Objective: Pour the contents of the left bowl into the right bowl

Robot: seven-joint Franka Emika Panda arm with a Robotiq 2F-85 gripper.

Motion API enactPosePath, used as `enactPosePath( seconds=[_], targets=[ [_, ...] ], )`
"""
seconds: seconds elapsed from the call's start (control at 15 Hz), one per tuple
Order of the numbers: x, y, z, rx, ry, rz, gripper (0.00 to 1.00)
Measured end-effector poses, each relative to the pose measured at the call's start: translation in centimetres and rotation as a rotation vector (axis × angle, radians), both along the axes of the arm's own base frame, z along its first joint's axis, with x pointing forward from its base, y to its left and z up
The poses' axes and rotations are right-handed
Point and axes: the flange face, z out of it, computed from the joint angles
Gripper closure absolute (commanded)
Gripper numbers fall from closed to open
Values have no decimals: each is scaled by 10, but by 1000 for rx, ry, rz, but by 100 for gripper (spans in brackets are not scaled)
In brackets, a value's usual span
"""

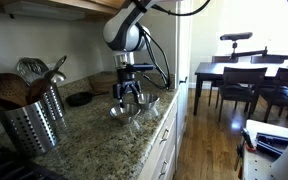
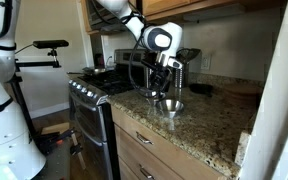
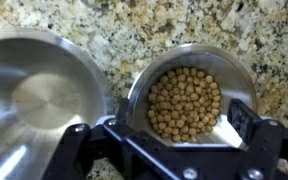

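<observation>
In the wrist view two like steel bowls sit side by side on the granite counter (image 3: 134, 25). The bowl on the left (image 3: 39, 100) is empty. The bowl on the right (image 3: 184, 100) holds a heap of small round tan pellets. My gripper (image 3: 177, 125) is open just above the filled bowl, one finger (image 3: 112, 128) beside its left rim and the other finger (image 3: 242, 120) over its right rim. Nothing is held. In both exterior views the gripper (image 1: 130, 95) (image 2: 167, 88) hangs low over the bowls (image 1: 126, 110) (image 2: 170, 105). Which one is the task's left bowl I cannot tell.
A perforated steel utensil holder (image 1: 34, 120) with wooden spoons stands near the camera. A dark flat dish (image 1: 80, 98) lies by the wall. The stove (image 2: 94, 85) borders the counter, whose front edge (image 1: 164, 120) runs close to the bowls.
</observation>
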Motion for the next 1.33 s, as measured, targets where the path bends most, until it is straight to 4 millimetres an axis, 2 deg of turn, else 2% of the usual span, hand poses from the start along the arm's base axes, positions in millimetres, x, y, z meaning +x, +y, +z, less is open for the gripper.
enactPosePath(
  seconds=[0.6,1.33],
  targets=[
    [-6,0,-8,-1,20,0,0],
    [-7,0,-9,-1,22,0,0]
  ],
)
